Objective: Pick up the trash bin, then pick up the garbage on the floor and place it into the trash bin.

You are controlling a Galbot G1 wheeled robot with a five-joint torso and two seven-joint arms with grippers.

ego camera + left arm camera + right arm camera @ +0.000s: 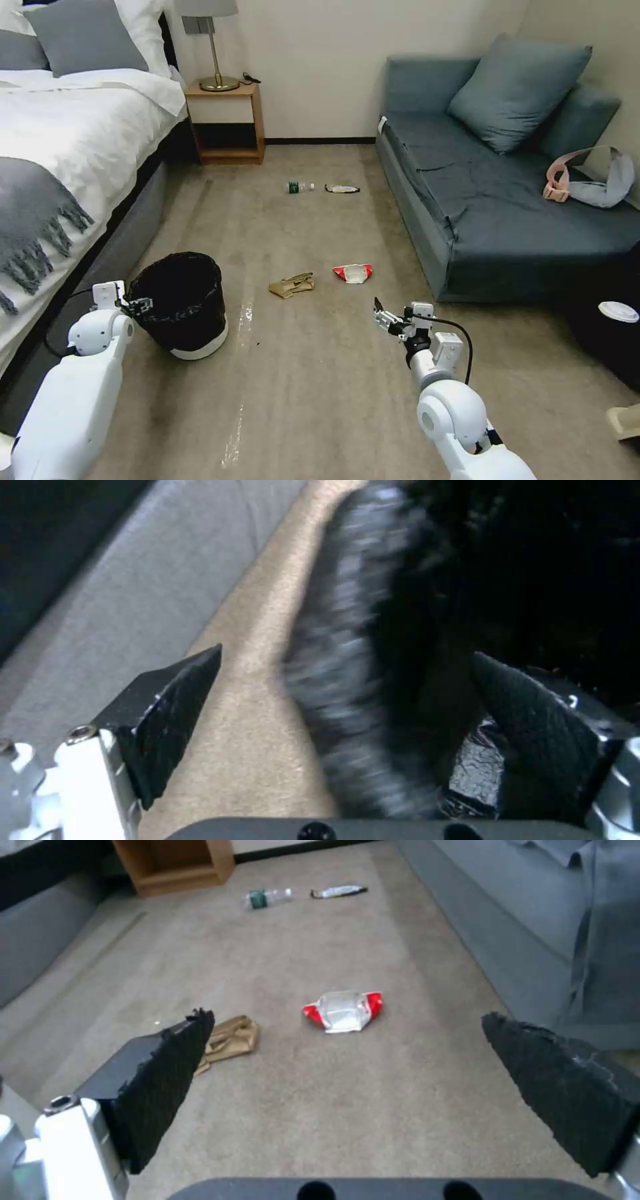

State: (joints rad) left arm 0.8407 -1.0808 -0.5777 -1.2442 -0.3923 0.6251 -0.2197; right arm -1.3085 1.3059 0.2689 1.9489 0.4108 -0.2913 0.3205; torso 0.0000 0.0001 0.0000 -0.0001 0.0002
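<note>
Left claw (347,725): jaws spread wide, straddling the rim of the small round trash bin lined with crinkly black plastic (179,300); one finger sits outside the rim over the carpet, the other inside the bag; not clamped on it. The bin stands on the carpet on its white base, close beside the bed (60,147), at the robot's left.

Right claw (385,319): jaws wide apart, holding nothing, raised above the beige carpet floor (313,400) in front of the blue-grey sofa (493,200).

Garbage, all lying on the carpet:
- Crumpled brown paper bag (292,285), ahead of the right claw, between the bin and the sofa.
- Crumpled red-and-white wrapper (353,273), just beside the paper bag on the sofa side, apart from it.
- Clear plastic bottle with green label (300,187), lying on its side, farther off toward the wooden nightstand (225,123).
- Flat dark-and-pale snack wrapper (342,189), near the bottle, off the sofa's long side, toward its far end.

Other: pink-and-grey strap item (587,179) on the sofa seat.
</note>
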